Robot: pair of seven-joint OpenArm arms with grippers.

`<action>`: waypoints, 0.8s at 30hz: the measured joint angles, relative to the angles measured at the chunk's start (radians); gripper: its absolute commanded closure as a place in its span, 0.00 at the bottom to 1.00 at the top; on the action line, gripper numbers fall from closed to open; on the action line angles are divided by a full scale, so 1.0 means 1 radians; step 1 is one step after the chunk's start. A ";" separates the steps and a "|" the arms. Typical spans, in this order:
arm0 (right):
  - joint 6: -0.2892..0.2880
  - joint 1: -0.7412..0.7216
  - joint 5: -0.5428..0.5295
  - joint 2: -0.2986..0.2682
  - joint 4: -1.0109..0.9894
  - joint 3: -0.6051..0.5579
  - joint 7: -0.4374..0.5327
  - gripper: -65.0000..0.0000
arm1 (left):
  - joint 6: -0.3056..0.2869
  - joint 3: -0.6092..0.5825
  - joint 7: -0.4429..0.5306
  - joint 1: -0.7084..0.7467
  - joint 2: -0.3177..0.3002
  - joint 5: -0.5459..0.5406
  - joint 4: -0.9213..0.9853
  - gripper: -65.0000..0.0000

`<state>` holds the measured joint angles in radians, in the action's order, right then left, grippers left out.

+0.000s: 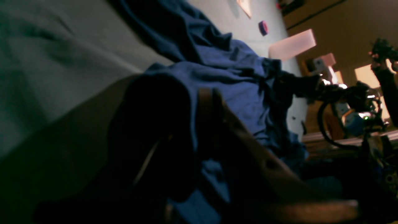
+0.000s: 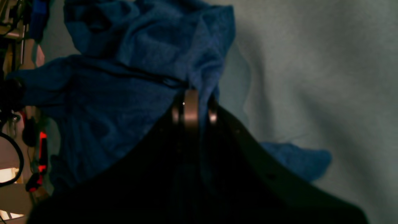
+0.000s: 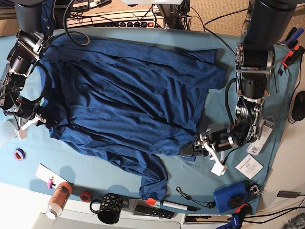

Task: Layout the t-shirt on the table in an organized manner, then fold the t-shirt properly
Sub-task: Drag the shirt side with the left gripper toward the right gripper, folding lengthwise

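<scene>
Beige carpet floor (image 3: pixel 291 157) lies beside a cable-strewn power strip (image 3: pixel 116 20).

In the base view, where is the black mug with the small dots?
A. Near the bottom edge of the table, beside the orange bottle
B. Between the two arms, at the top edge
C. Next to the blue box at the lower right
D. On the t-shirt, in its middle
A: the black mug stands by the table's bottom edge, just right of the orange bottle, off the t-shirt.

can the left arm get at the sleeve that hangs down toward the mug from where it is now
Probably yes, but not right away. The left gripper is shut on the t-shirt edge, close to that sleeve, with only bare table between. It would have to let go first.
</scene>
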<state>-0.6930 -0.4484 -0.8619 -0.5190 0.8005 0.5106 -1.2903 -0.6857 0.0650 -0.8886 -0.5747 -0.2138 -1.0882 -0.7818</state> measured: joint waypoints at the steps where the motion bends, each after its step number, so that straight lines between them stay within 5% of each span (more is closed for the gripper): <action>1: 0.000 0.005 0.000 -0.011 0.000 0.000 0.001 1.00 | 0.000 0.012 -0.002 0.014 0.000 0.000 -0.019 1.00; 18: -0.001 0.263 0.004 -0.032 0.354 0.003 0.027 1.00 | -0.001 0.028 -0.031 0.182 -0.033 -0.002 -0.334 1.00; 24: -0.004 0.281 0.144 -0.030 0.354 0.003 0.094 1.00 | 0.000 0.128 -0.041 0.223 -0.056 -0.006 -0.338 1.00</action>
<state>-0.6968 -0.1673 -0.7181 -0.5488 1.1545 0.5133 -1.1965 -0.6861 0.1928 -0.9295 -0.3515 -0.2699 -1.0939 -1.1202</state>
